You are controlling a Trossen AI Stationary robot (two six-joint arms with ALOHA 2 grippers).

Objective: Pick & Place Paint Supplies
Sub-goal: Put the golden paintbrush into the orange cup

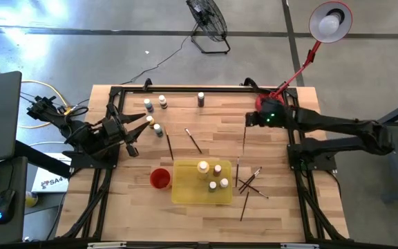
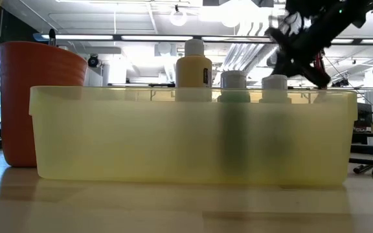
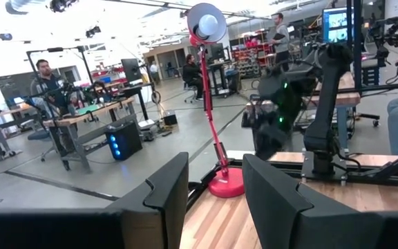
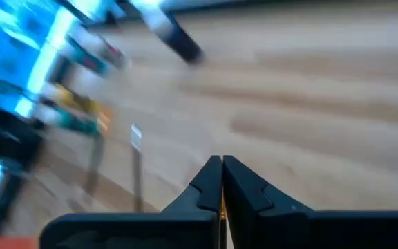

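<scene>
My right gripper (image 1: 249,120) (image 4: 221,162) is shut, raised over the table's far right part, with a thin dark paintbrush (image 1: 244,140) reaching from it toward the near edge. The yellow tray (image 1: 185,192) (image 2: 109,136) holds several pale-capped paint bottles (image 1: 213,176) (image 2: 193,68). More bottles (image 1: 156,104) (image 1: 200,99) stand on the wood at the far left. Loose brushes (image 1: 193,140) (image 1: 251,181) lie on the table. My left gripper (image 1: 142,125) (image 3: 215,173) waits open at the left, beside two bottles (image 1: 155,125), with nothing between its fingers. My right gripper seems to pinch the paintbrush at its far end (image 1: 245,127) between its two shut fingers. In the right wrist view only a thin yellowish strip (image 4: 222,207) shows in the slit between them. The brush slants away below the fingers toward the table's near edge.
A red cup (image 1: 159,178) (image 2: 34,97) stands against the tray's left side. A red desk lamp (image 1: 309,55) is fixed at the far right corner. Black frame rails (image 1: 185,90) run along the table's edges. Two loose brushes lie on the wood between the tray and the far bottles.
</scene>
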